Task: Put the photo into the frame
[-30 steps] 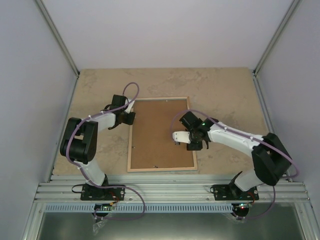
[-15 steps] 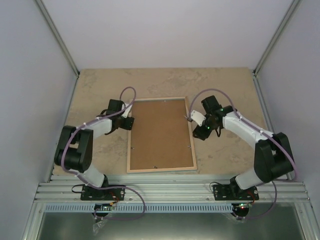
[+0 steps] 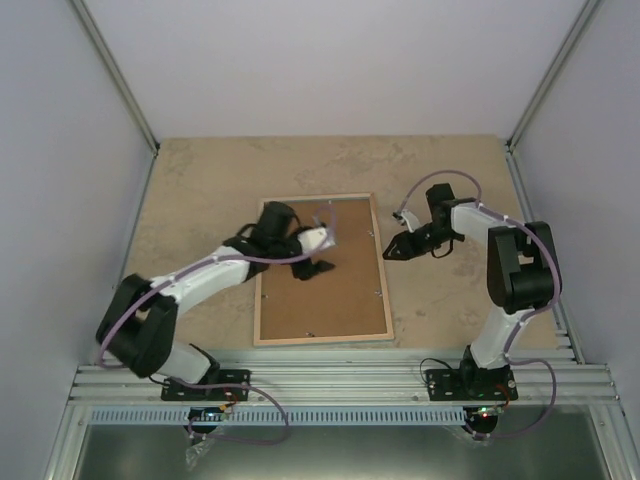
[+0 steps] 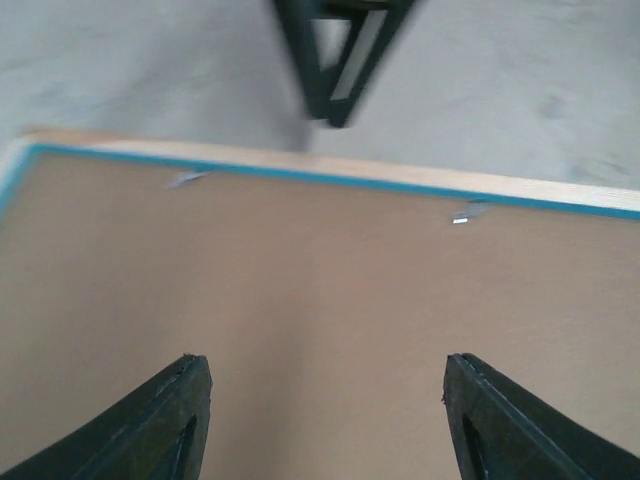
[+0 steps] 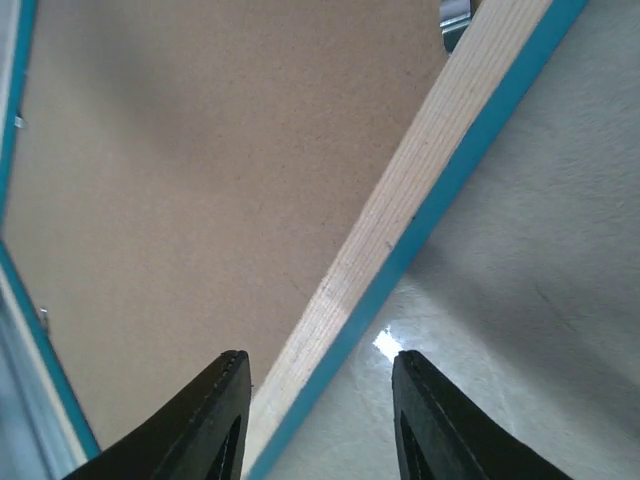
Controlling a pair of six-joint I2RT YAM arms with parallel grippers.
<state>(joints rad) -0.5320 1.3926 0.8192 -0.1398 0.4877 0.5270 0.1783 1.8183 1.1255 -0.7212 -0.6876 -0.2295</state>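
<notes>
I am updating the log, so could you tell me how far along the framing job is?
Done: frame lies face down, backing panel inside. In hand: left hand hovers open over the panel; right hand open at the frame's right rail. Left: photo unseen, so its insertion is unconfirmed.

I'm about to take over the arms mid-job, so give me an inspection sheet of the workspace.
Surface: beige stone-patterned table.
Job's things: frame lies face down, brown backing panel in it; photo not seen.
Clutter: nothing seen.
Claws: left claw open over the backing panel, holding nothing; right claw straddles the frame's rail on its own side, grip unclear.
Cables: purple cables loop along both arms.
Surroundings: pale walls, aluminium rails at the near edge.
</notes>
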